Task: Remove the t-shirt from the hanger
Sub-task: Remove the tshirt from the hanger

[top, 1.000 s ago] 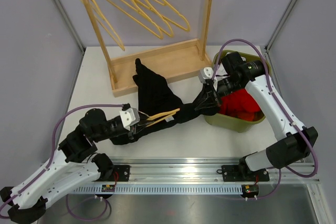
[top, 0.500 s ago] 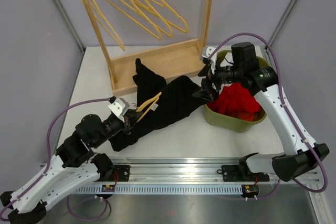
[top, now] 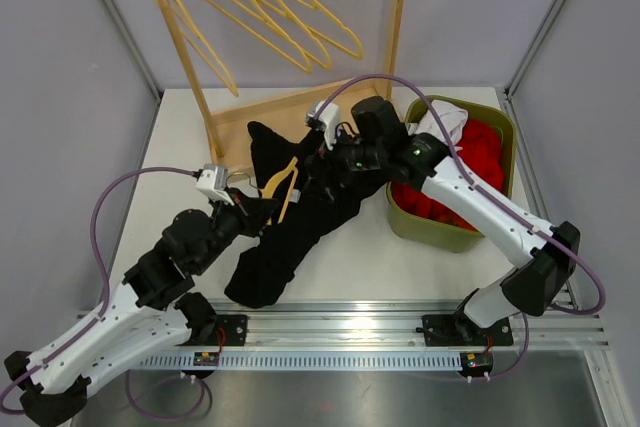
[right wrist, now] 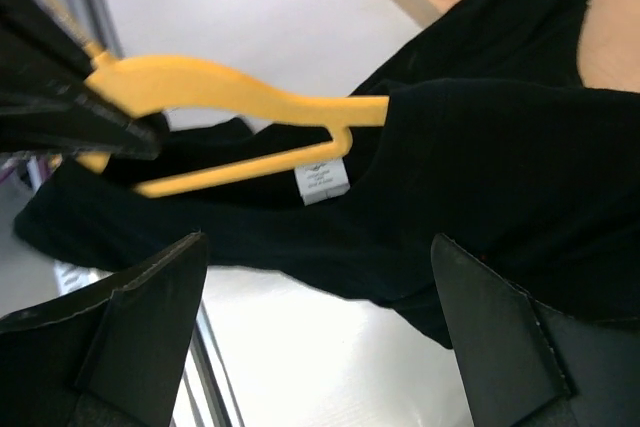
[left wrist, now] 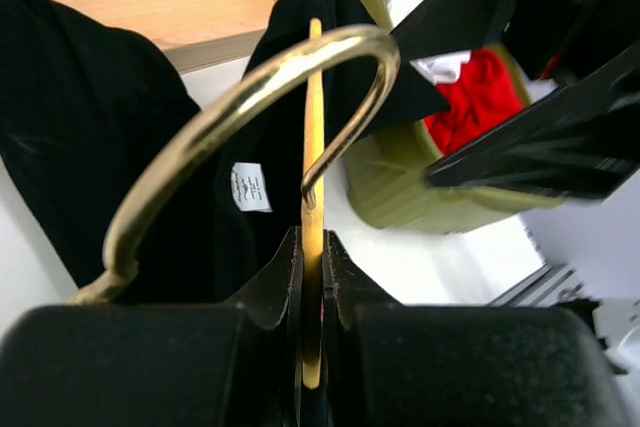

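Nearest the arm bases, the left gripper [left wrist: 312, 247] has its matte black jaws pinched tight on the thin yellow hanger [top: 283, 182]. Seen edge-on in the left wrist view, the hanger is a narrow strip with its brass-coloured metal hook [left wrist: 250, 107] curving over it. The black t-shirt [top: 300, 217] hangs crumpled in a long diagonal band above the white table [top: 180, 137], soft and dull, with a small white label [right wrist: 322, 180] at the neck. One smooth curved arm of the hanger disappears under the fabric beside that label. Above the upper part of the shirt, the right gripper [top: 328, 162] has its jaws spread wide and holds nothing. Farther right is an olive-green bin [top: 440, 232] holding red cloth [top: 470, 157]. At the back stands a pale wooden rack [top: 300, 112] hung with more yellow hangers [top: 270, 7].
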Controlling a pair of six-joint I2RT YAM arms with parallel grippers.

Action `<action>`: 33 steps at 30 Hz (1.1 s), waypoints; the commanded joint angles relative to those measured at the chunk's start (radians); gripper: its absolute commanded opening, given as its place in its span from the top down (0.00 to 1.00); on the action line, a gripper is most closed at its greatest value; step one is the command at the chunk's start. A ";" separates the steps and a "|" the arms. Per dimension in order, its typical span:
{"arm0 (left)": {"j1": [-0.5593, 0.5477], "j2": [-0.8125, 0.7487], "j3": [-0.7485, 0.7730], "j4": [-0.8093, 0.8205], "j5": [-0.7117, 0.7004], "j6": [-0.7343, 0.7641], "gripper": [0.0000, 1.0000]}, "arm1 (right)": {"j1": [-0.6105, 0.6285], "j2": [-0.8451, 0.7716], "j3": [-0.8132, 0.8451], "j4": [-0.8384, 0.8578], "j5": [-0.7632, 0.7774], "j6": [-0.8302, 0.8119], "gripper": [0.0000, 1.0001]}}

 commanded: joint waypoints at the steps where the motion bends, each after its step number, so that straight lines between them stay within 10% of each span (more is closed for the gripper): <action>1: 0.001 0.006 0.001 0.174 -0.068 -0.134 1.00 | 0.069 0.006 0.010 0.152 0.332 0.115 0.01; 21: 0.001 0.003 -0.022 0.192 -0.091 -0.183 1.00 | 0.117 0.152 0.072 0.144 0.496 0.168 0.24; 28: 0.002 -0.006 -0.032 0.117 -0.143 -0.168 1.00 | 0.117 0.157 0.146 0.137 0.603 0.137 0.96; 33: 0.002 0.006 -0.042 0.102 -0.078 -0.111 1.00 | 0.112 0.135 0.141 0.192 0.761 0.070 1.00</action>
